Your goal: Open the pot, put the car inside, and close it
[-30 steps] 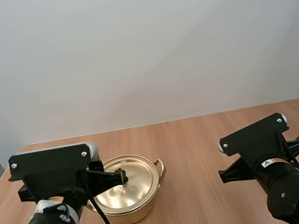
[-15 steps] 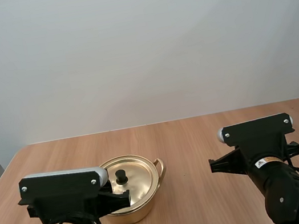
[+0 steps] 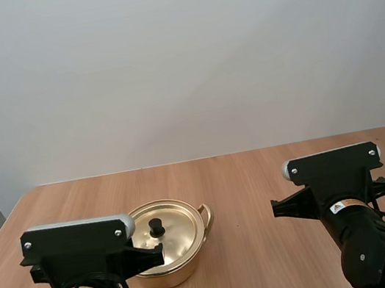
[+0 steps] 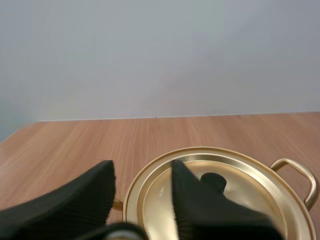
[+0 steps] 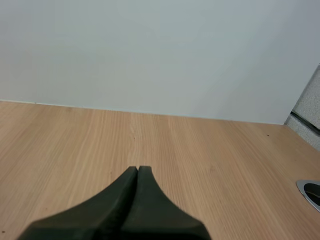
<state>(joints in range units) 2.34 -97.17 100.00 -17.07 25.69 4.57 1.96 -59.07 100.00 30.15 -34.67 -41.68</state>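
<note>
Since the lid (image 3: pixel 172 231) sits on the pot (image 3: pixel 171 270) and no car is left on the worktop, the job is judged to be done. Item, left gripper (image 4: pixel 141 167): released, fingers standing apart with ribbed faces turned to each other, nothing between them. Item, pot: gold-coloured metal, standing on the worktop (image 3: pixel 251 178) just ahead of the left gripper; one loop handle (image 4: pixel 299 173) lies at its far right side. Item, lid: same gold finish, seated level on the rim. Its black knob (image 4: pixel 214 181) lies just beyond the left gripper's right-hand finger, slightly right of the gap, not touched. Next move, as a judgement: leave the lid shut and keep the left gripper clear of the knob. Item, right gripper (image 5: pixel 137 170): clenched on nothing, fingers together as one dark wedge, with bare wood ahead of it and the pot well to its left. Item, small label (image 3: pixel 348 207) on the right arm behind its gripper: warning-triangle mark, lettering too small to read. No brand is legible on pot or lid.
</note>
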